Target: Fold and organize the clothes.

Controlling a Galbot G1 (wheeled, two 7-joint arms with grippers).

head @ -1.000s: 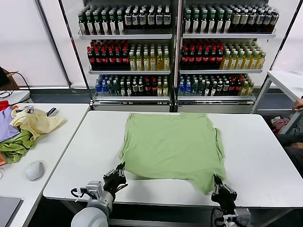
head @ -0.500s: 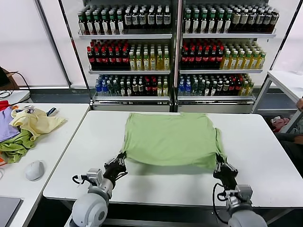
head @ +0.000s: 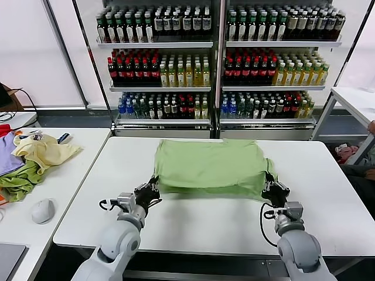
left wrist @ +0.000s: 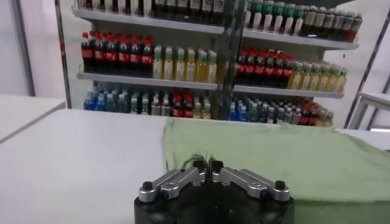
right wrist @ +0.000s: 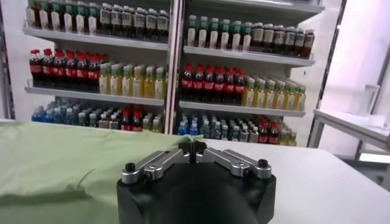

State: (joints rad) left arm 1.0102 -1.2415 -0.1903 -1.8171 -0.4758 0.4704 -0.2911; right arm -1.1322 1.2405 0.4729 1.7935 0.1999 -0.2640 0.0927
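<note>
One white bench [head: 222, 225] holds our light green polo shirt [head: 211, 167] across its middle toward the far edge, near hem lifted and doubled back over the rest. Our left gripper [head: 150, 191] has its fingers pinched together on the hem's left corner — near the bench's left edge. Our right gripper [head: 273, 190] is likewise clamped on the hem's right corner, toward the right edge. Behind the far edge stand bottle shelves [head: 217, 64]; a side table [head: 58, 187] carries a pile of clothes [head: 32, 158] and a mouse [head: 43, 211].

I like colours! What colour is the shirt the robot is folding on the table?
The shirt is plain light green, best seen in the head view.
</note>
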